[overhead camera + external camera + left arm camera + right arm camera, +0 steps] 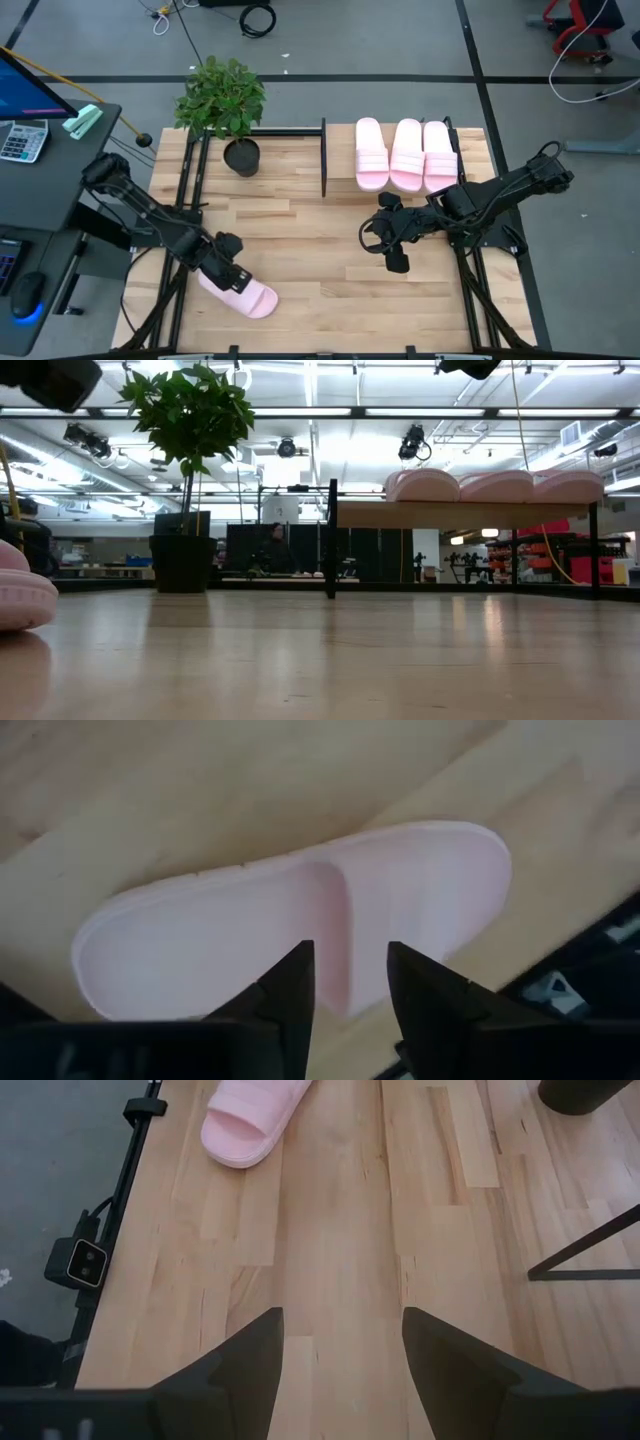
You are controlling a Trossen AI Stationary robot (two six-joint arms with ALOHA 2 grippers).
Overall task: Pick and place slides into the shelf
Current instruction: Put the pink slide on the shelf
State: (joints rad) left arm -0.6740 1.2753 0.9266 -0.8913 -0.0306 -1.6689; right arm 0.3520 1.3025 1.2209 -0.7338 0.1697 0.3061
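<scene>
- Counting from above, I see three slides (405, 153) already lying side by side on top of the shelf (340, 168), at the far right part of the surface (320, 250). I judge this part of the task as done.
- One place seems free on the shelf, on its left part next to the three slides, so I think the fourth one can go there.
- The fourth slide (243, 296) lies on the surface at the near left corner, well apart from the shelf. In the low view it shows only as a pink edge (25, 595) at the left border.
- My left hand (228, 268) is directly over this slide. In the left wrist view my two fingers (290, 995) stand a little apart, one at each side of the strap's edge, and I cannot see that they press it. I judge the slide is not yet grasped or lifted.
- My right hand (397, 262) waits over the bare surface in front of the shelf, fingers apart and holding nothing.
- What is left, as I judge: to close on the last slide, carry it across the surface and put it beside the others.
- The potted plant (222, 100) stands at the far left, near the shelf's end, so the carrying path should stay away from it.
</scene>
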